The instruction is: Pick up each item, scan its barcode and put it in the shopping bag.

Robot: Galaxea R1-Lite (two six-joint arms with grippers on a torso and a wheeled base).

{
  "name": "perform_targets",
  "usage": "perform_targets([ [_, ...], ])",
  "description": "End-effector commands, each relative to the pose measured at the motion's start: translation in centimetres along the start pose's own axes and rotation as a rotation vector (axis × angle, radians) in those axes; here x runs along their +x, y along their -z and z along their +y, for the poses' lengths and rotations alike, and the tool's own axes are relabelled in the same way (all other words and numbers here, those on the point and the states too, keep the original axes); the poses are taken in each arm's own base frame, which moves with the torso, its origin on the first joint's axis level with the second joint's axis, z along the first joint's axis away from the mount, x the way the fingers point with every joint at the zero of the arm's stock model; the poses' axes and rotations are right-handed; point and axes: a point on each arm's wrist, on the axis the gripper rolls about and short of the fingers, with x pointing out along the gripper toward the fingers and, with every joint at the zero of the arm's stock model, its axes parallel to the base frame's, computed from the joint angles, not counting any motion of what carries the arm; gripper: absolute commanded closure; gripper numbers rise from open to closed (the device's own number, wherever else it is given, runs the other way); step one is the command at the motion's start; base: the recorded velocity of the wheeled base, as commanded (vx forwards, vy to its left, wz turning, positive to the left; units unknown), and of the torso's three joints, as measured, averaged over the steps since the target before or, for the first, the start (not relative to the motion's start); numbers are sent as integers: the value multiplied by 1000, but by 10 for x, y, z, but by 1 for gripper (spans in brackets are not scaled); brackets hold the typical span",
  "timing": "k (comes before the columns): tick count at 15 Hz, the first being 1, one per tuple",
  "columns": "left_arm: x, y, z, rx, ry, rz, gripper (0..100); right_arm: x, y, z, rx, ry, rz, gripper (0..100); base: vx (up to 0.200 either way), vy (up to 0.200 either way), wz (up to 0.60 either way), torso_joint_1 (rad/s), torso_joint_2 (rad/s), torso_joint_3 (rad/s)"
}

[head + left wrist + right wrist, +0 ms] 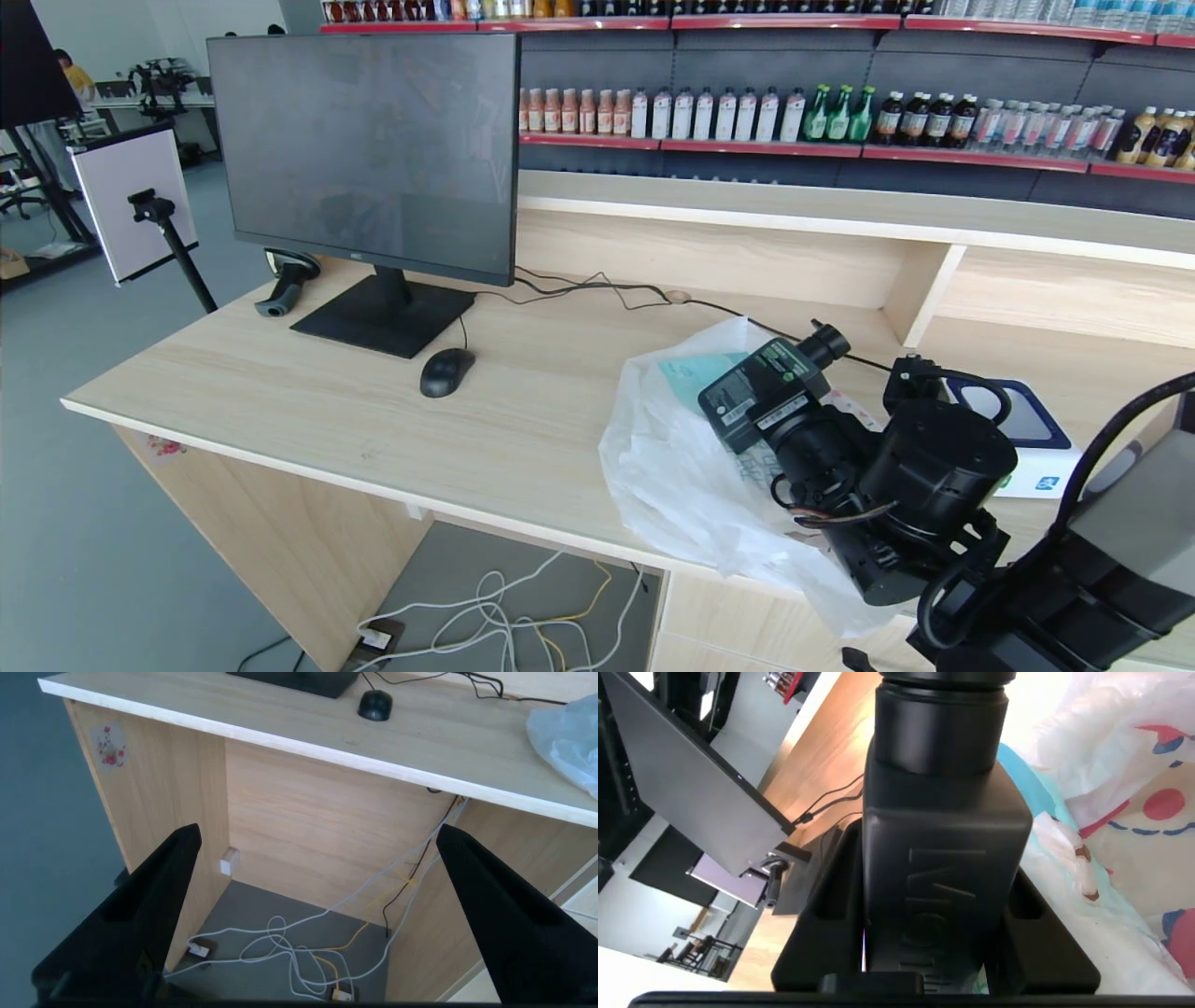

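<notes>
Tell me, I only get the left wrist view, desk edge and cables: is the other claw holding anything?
Observer: Yes, the right claw is shut on a black bottle over the white shopping bag.
Operator: Anything in the bag already?
Observer: A teal packet shows at its opening.
Operator: Where's the scanner?
Observer: A handheld scanner lies left of the monitor stand.

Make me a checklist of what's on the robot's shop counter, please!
Surface: pale wooden counter.
Job's things: black bottle over the shopping bag; scanner beside the monitor; white box right of the bag.
Clutter: mouse.
End effectors: right end effector shut on the black bottle; left end effector open, low in front of the counter.
Cables: black cable across the counter; tangle of cables under the counter.
Surroundings: shelves of drinks.
</notes>
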Motion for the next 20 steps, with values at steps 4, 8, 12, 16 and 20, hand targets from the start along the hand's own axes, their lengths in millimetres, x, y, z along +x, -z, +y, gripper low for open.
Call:
perform_targets([
  [4,0,0,0,0,0,-1,0,-1,0,2,-11,-9,-1,100,0,0,0,0,0,0],
  [8,0,0,0,0,0,-1,0,-7,12,12,-7,-41,36,100,0,0,0,0,0,0],
  [12,0,0,0,-2,0,-1,0,-13,22,19,-6,-68,71,100,0,0,0,0,0,0],
  [16,0,0,0,0,0,-1,0,-4,3,29,21,-95,-3,100,0,0,0,0,0,0],
  [20,0,0,0,0,0,-1,0,-7,10,25,8,-84,25,100,0,0,0,0,0,0],
])
